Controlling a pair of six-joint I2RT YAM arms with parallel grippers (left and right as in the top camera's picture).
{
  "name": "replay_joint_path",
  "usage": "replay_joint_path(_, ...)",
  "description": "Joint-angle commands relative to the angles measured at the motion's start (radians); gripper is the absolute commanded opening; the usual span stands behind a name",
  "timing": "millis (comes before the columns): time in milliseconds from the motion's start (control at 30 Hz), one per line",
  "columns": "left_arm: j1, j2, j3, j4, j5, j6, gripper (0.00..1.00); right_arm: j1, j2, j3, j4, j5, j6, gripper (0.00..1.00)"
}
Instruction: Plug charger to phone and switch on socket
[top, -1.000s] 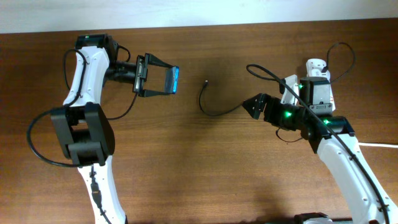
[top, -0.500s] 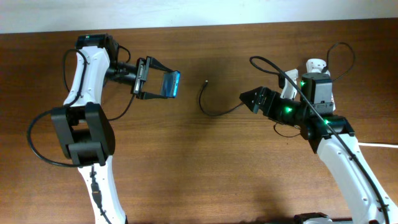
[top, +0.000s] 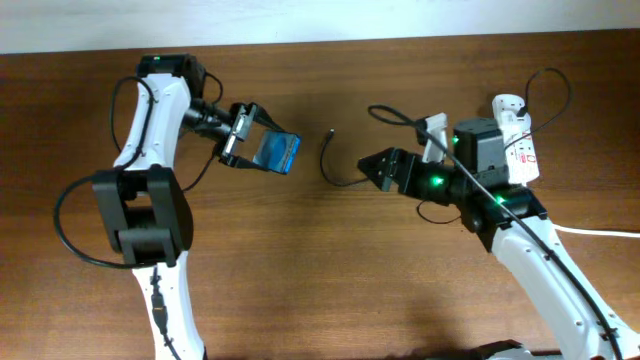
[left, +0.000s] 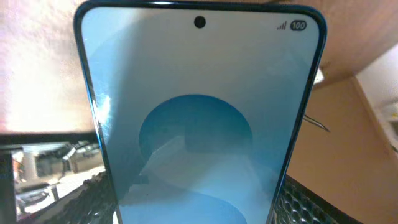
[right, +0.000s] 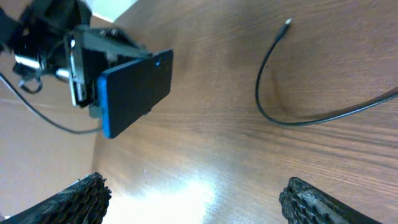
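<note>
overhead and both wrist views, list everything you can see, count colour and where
phone: one, blue frame, lit blue screen, off the table, clamped in the left gripper
charger cable: one, thin black, curved on the table mid-scene, connector tip free and not in the phone
power strip: one, white with red marks, far right, partly hidden behind the right arm
white cord: one, thick, runs off the right edge
table: one, brown wood
arms: two, white and black, left and right
left gripper: shut on the phone
right gripper: open, empty, near the cable
</note>
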Motion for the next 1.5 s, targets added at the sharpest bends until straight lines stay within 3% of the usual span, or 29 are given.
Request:
replay_joint_path(0, -0.034, -0.038, 0.019, 0.009, -0.077, -0.048, 0.0, 0.053, 0.03, 0.019, 0.012, 0.067, 0.026, 0.92)
replay_joint_path(267, -0.082, -0.038, 0.019, 0.029, -0.251, -0.161, 0.0, 0.132, 0.056, 0.019, 0.082, 0.147, 0.114, 0.87)
replay_joint_path(533, -0.174, -0.038, 0.019, 0.048, -0.257, -0.183, 0.0, 0.257, 0.19, 0.019, 0.192, 0.215, 0.235, 0.8)
replay_joint_path(833, -0.243, -0.038, 0.019, 0.083, -0.295, -0.254, 0.0, 0.262, 0.284, 0.019, 0.289, 0.224, 0.303, 0.66)
replay_joint_path(967, -0.274, -0.038, 0.019, 0.113, -0.355, -0.299, 0.0, 0.287, 0.308, 0.019, 0.308, 0.259, 0.313, 0.65)
replay_joint_path(1200, -0.283, -0.038, 0.019, 0.116, -0.35, -0.301, 0.0, 0.293, 0.316, 0.019, 0.311, 0.318, 0.313, 0.46)
replay_joint_path(1467, -0.283, -0.038, 0.019, 0.116, -0.347, -0.301, 0.0, 0.299, 0.369, 0.019, 0.367, 0.306, 0.373, 0.41)
